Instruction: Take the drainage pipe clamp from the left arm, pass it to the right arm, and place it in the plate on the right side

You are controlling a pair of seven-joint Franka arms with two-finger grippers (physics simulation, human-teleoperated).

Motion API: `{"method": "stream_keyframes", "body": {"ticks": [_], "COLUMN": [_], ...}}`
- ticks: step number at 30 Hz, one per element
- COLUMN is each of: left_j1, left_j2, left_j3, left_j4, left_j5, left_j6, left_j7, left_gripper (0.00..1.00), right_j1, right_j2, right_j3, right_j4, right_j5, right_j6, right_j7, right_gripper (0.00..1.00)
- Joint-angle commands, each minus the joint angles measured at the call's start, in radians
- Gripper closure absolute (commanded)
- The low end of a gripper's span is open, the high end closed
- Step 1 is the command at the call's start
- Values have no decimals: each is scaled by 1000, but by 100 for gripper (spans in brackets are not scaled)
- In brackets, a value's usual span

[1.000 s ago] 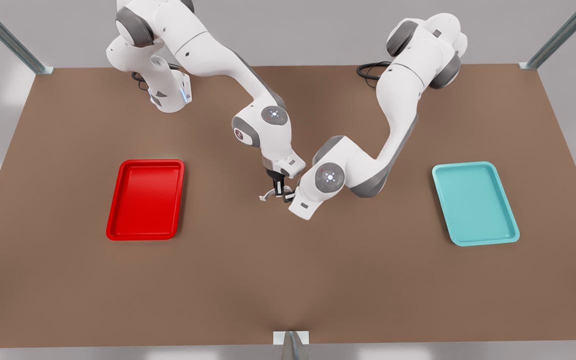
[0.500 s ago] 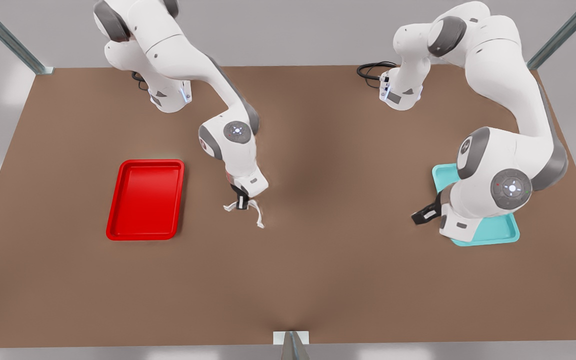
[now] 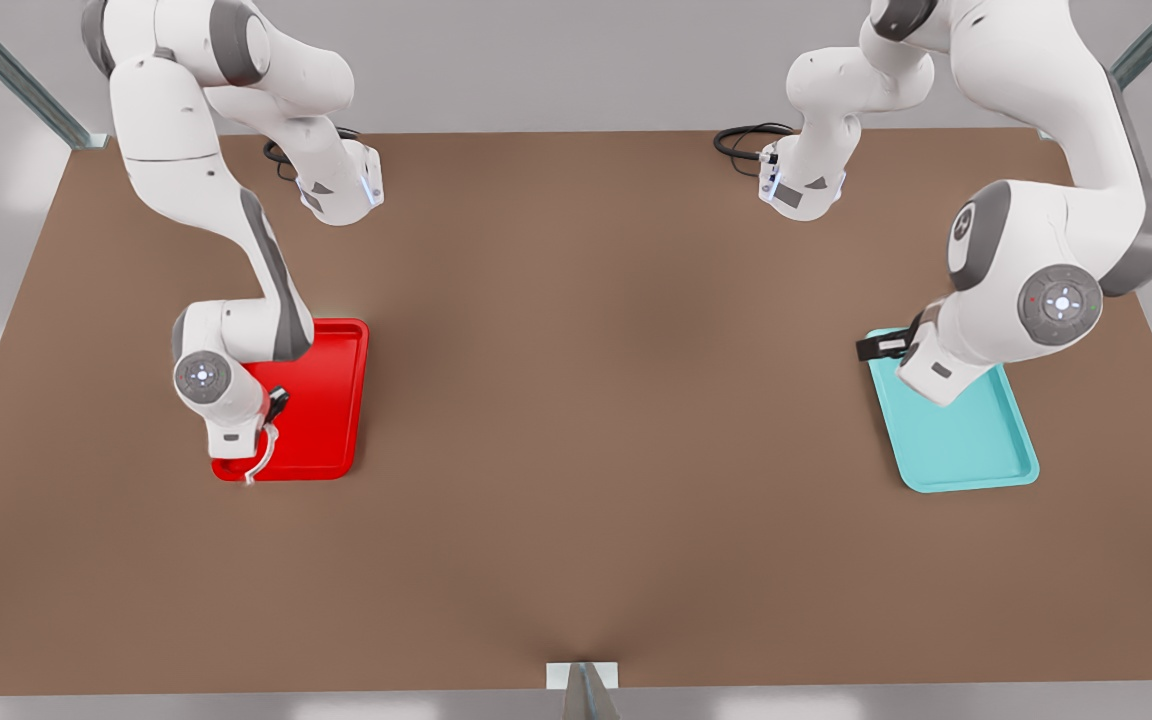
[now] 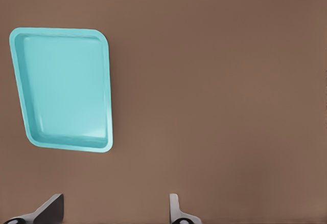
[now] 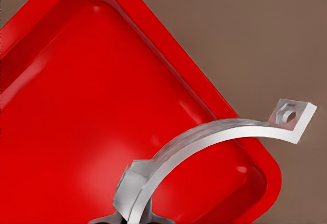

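Note:
The drainage pipe clamp [image 3: 261, 455] is a thin white curved strip with tabs at its ends. My right gripper [image 3: 274, 405] is shut on one end of it and holds it just above the red plate [image 3: 331, 400], near the plate's front corner on the front view's left. In the right wrist view the clamp [image 5: 204, 142] arcs from the gripper [image 5: 130, 219] across the plate's corner [image 5: 76, 106], its far tab beyond the rim. My left gripper [image 3: 871, 348] hangs open over the teal tray's back edge, fingers [image 4: 51, 206] wide apart with nothing between them.
The teal tray [image 3: 966, 450] lies on the front view's right, also seen from the left wrist [image 4: 64, 88]. Both arm bases and a black cable [image 3: 741, 140] stand at the table's back edge. Bare brown table [image 3: 586, 400] spans the middle.
My right gripper carried the clamp from the table's middle to above the red plate. My left gripper moved away to the teal tray and then shifted slightly toward its back edge.

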Motion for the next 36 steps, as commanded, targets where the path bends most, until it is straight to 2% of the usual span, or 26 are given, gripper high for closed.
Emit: {"method": "stream_keyframes", "body": {"ticks": [1,4,10,11,20,21,22,23,24,26,28,29,33,36], "left_j1": [0,-4,-6,-7,2,0,0,0,0,0,0,0,-1,-1], "left_j2": [1,-2,4,6,2,1,-1,1,1,1,-1,-7,-7,-5], "left_j3": [-1,-1,-7,-7,-7,-7,-7,-7,-7,-7,-7,-7,-7,-7], "left_j4": [1,1,-3,-3,-2,-2,-2,-2,-3,-3,-3,-2,-2,0], "left_j5": [-3,-3,3,3,5,3,0,2,0,-1,-3,-3,-1,-1], "left_j6": [32,29,44,49,59,53,50,52,50,46,32,29,13,15], "left_j7": [319,319,319,319,321,319,319,319,319,321,319,319,319,319], "left_gripper": [0,0,0,0,0,0,0,0,0,0,0,0,0,0], "right_j1": [-1,-3,-4,-6,-4,3,9,3,3,37,89,85,92,86], "right_j2": [-28,-74,-83,-80,-88,-79,-2,142,193,154,-8,-13,-83,-194], "right_j3": [0,0,4,5,7,8,8,7,7,8,7,5,0,5], "right_j4": [-56,-177,-222,-222,-193,-124,88,385,593,800,803,812,802,642], "right_j5": [-4,-4,6,6,8,65,201,256,273,283,283,269,257,197], "right_j6": [96,183,188,188,177,70,-226,-550,-789,-961,-996,-998,-1006,-906], "right_j7": [22,24,28,28,31,31,31,40,145,272,426,418,763,683], "right_gripper": [79,79,79,0,0,0,0,0,0,0,0,0,0,0]}}
